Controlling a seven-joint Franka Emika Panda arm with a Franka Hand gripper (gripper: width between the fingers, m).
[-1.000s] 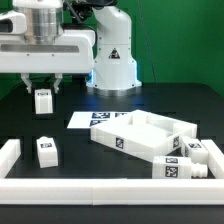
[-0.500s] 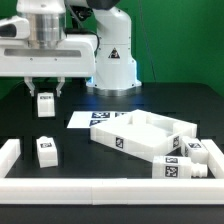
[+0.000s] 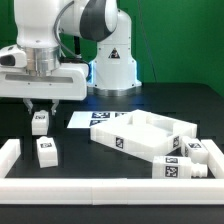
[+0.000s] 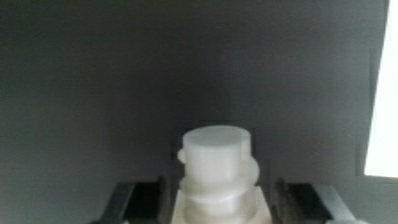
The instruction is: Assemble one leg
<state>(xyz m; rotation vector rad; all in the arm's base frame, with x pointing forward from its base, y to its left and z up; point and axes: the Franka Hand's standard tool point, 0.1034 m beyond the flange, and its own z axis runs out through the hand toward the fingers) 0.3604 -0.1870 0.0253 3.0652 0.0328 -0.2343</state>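
Note:
My gripper (image 3: pixel 40 108) is shut on a white leg (image 3: pixel 39 123), holding it just above the black table at the exterior view's left. In the wrist view the leg (image 4: pixel 217 170) stands between my two dark fingers (image 4: pixel 143 200), its rounded end pointing away over the dark table. A second leg (image 3: pixel 46 151) with a square tag lies on its side on the table just in front of the held one. Two more legs (image 3: pixel 180 168) lie on their sides at the exterior view's right.
A large white square rimmed panel (image 3: pixel 145 135) lies right of centre. The marker board (image 3: pixel 95 119) lies flat behind it. A white rail (image 3: pixel 100 188) runs along the front, with a short white wall (image 3: pixel 8 155) at the left. The robot base (image 3: pixel 112 60) stands at the back.
My gripper has moved down and toward the front with the leg in it, from higher above the table to just over the surface near the second leg.

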